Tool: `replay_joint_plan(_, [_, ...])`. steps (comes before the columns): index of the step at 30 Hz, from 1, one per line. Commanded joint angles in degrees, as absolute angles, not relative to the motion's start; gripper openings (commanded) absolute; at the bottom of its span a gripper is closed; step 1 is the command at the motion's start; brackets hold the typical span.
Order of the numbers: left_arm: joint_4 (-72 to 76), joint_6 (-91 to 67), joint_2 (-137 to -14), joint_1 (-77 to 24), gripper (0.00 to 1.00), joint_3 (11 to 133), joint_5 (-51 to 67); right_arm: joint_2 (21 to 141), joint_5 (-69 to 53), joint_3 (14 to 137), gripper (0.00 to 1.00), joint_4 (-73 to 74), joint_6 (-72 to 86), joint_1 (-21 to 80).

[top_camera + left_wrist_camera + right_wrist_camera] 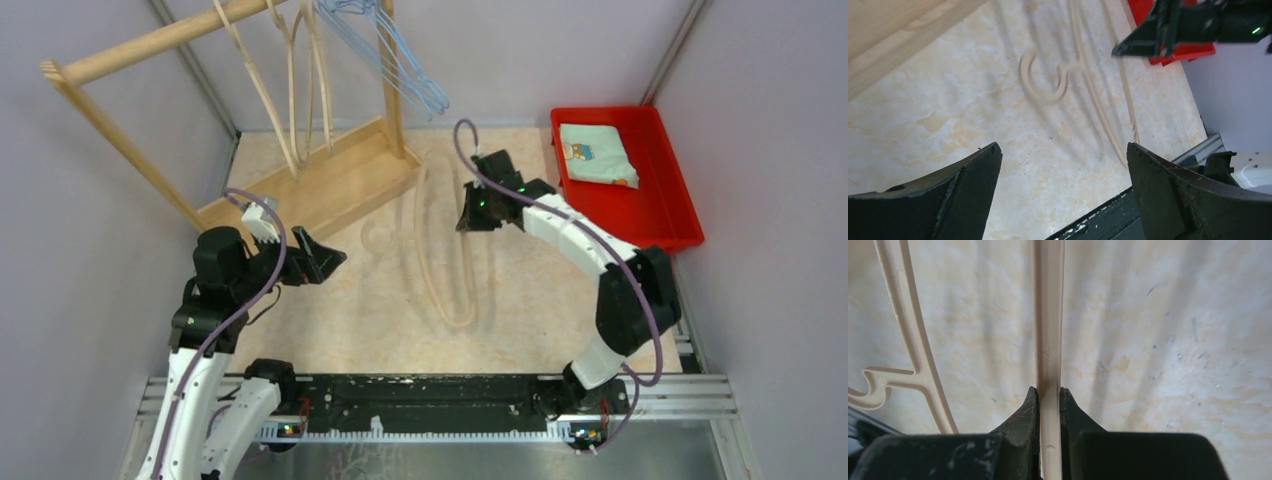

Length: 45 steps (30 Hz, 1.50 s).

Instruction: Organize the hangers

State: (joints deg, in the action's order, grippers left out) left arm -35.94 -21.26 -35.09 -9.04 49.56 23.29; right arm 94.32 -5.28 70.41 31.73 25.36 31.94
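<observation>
The right claw (pixel 1048 396) is pinching the flat bar of a beige hanger (pixel 1048 315) above the marbled table (pixel 1158 340).
Its dark, scuffed fingers are clamping the smooth plastic strip from both sides, and the left claw (pixel 1063 150) is hanging wide open above the hanger's curved hook, near the wooden rack (pixel 320 185). More beige hangers (pixel 300 90) and thin blue wire ones (pixel 400 60) are hanging on its rail.

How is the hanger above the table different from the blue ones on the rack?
The beige hanger is thick; the blue hangers are thin wire. The beige hanger is held above the table, pinched by the right hand; the blue hangers hang from the wooden rail, untouched. Both are clothes hangers.
</observation>
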Motion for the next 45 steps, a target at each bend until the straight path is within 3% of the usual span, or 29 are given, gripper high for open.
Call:
replay_joint_plan(1, [-30.22,-22.62,-35.37,-9.4,1.0,45.97,29.71,86.31,-10.43,79.3,0.0,31.78,30.17,27.39])
replay_joint_plan(9, [-19.13,-29.71,-33.62,-9.54,1.0,38.59,34.29,84.48,-16.95,78.29,0.0,27.24,36.78,25.98])
replay_joint_plan(18, [-7.63,-34.0,-34.52,-12.09,1.0,33.93,37.29,87.98,-15.32,79.38,0.0,20.63,42.57,29.88])
replay_joint_plan(31, [-5.29,-32.41,-39.55,-20.31,1.0,35.02,28.56,99.92,-15.01,92.55,0.0,17.62,47.39,36.39])
replay_joint_plan(42, [-4.31,-32.71,-43.31,-28.7,1.0,33.16,19.9,101.62,-20.14,93.69,0.0,12.73,55.73,38.04])
replay_joint_plan(45, [-6.7,-31.87,-43.58,-28.92,0.88,33.79,17.97,101.43,-20.38,94.12,0.0,13.85,55.4,38.2])
